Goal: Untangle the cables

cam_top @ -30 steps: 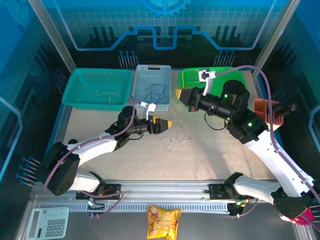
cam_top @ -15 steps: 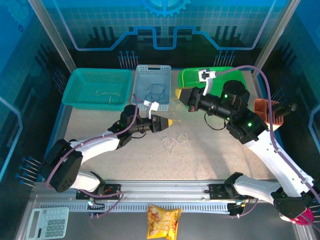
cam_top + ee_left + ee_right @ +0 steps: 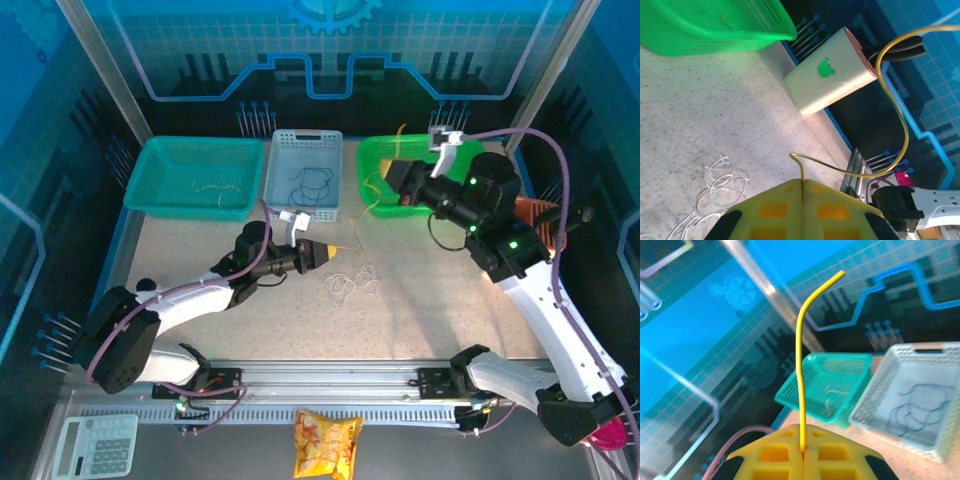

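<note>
Both pairs of fingers [image 3: 772,212] are pinched tight on tan-yellow wire [image 3: 802,175] — left gripper [image 3: 332,253] mid-frame, right gripper [image 3: 390,179] upper right above the green basket [image 3: 365,160]. The cream-white clump [image 3: 350,280] lies loose at centre; draw that wire away slowly, keeping it well off the clump

walls: blue panels [image 3: 330,50] w/ grid + circuit-line graphics
table: speckled beige top [image 3: 420,320]
frame: alu posts [image 3: 107,70], back corners
light: blue cast

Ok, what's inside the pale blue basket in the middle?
Dark blue cables in loose loops on the floor of the pale blue basket, nothing else. A white tag on the left arm covers part of its near edge.
</note>
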